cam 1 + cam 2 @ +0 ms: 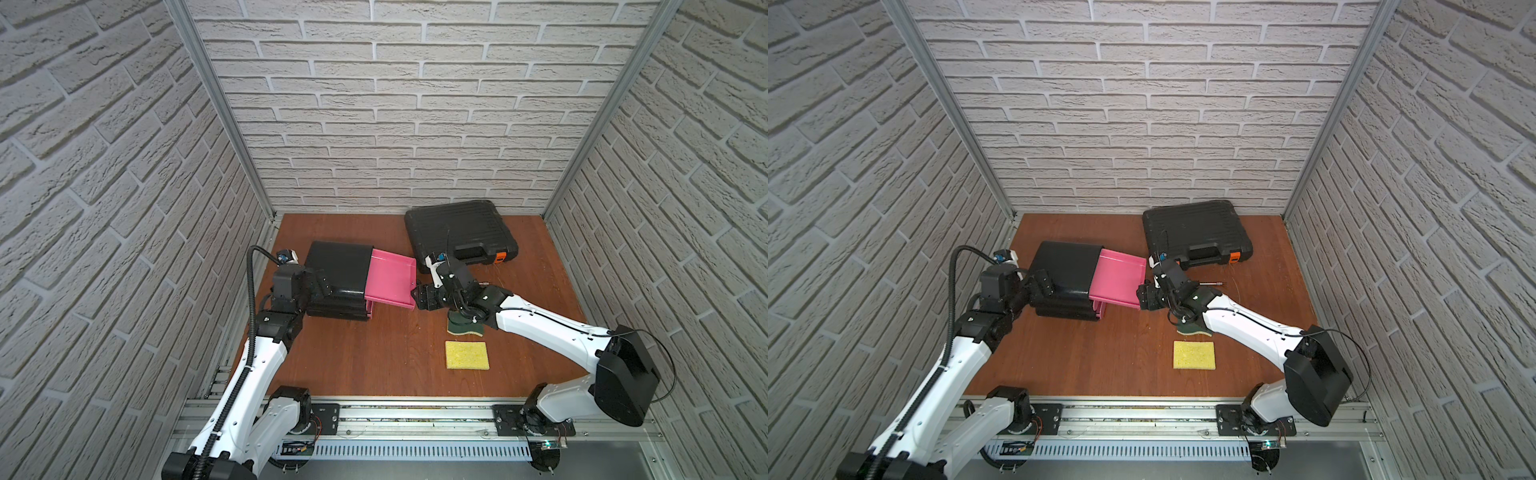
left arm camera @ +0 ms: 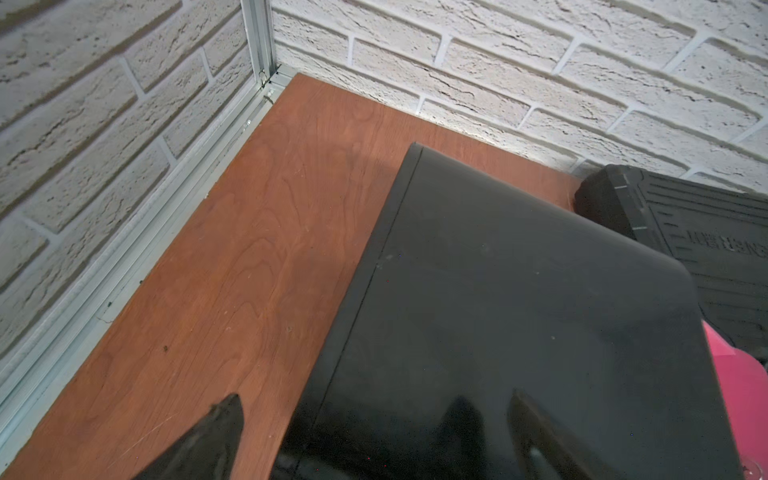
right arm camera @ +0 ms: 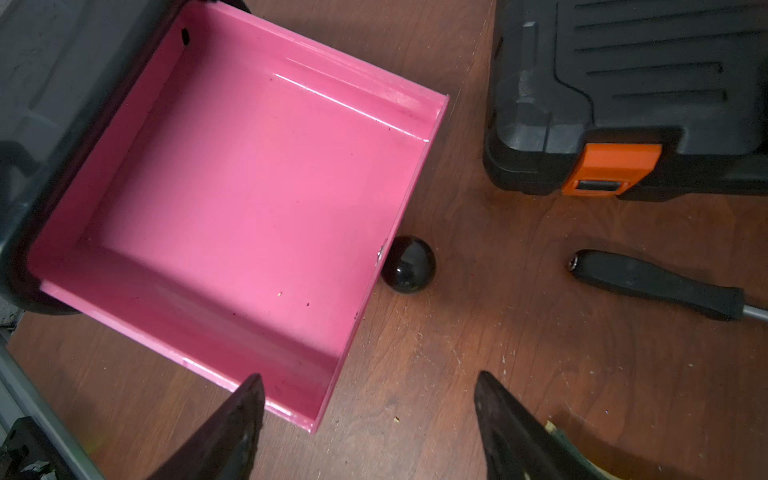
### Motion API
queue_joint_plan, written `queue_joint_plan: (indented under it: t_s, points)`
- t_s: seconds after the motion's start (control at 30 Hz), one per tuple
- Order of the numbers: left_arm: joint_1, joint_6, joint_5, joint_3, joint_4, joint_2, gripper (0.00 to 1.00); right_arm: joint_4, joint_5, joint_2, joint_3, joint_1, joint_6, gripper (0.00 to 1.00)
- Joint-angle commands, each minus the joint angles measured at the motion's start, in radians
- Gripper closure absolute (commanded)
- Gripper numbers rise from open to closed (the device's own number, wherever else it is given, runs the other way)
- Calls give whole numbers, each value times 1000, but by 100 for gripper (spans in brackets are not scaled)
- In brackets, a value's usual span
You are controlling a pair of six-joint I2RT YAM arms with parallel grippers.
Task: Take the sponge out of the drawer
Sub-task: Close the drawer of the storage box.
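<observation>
Right tool [image 3: 368, 376] gapes wide, empty, at the bare drawer [image 3: 232, 187]; a sponge [image 1: 466, 354] lies to its right, so removal seems done.

The pink drawer [image 3: 232, 187] stands open from above; the toolbox [image 3: 623, 83] and screwdriver [image 3: 656, 282] crowd the table [image 3: 498, 353] beside it.

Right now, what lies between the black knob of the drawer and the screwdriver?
Nothing. The right wrist view shows bare table between the knob and the screwdriver.
</observation>
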State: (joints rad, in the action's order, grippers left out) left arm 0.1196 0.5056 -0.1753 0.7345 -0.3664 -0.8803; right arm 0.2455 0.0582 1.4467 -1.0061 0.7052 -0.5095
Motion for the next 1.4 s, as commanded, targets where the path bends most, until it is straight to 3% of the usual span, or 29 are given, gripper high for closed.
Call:
queue_joint_plan:
  t_s: [0.0, 0.2, 0.37, 0.67, 0.8, 1.0, 1.37]
  points:
    - [-35, 1, 65, -23, 74, 5, 2, -55, -30, 13, -30, 9, -24, 21]
    - [-63, 7, 118, -37, 96, 8, 2, -45, -29, 43, -35, 20, -48, 22]
    - [-66, 7, 133, -42, 107, 13, 2, -43, -29, 62, -38, 32, -71, 30]
    - [-66, 5, 155, -55, 118, 24, 2, -51, -53, 155, -86, 44, -84, 60]
    - [-67, 5, 157, -58, 122, 26, 2, -48, -54, 169, -98, 46, -86, 69]
    - [-66, -2, 181, -64, 139, 30, 2, -18, -40, 158, -122, 48, -78, 94]
    - [-67, -7, 241, -63, 157, 3, 2, 66, 35, 161, -192, 56, -69, 97]
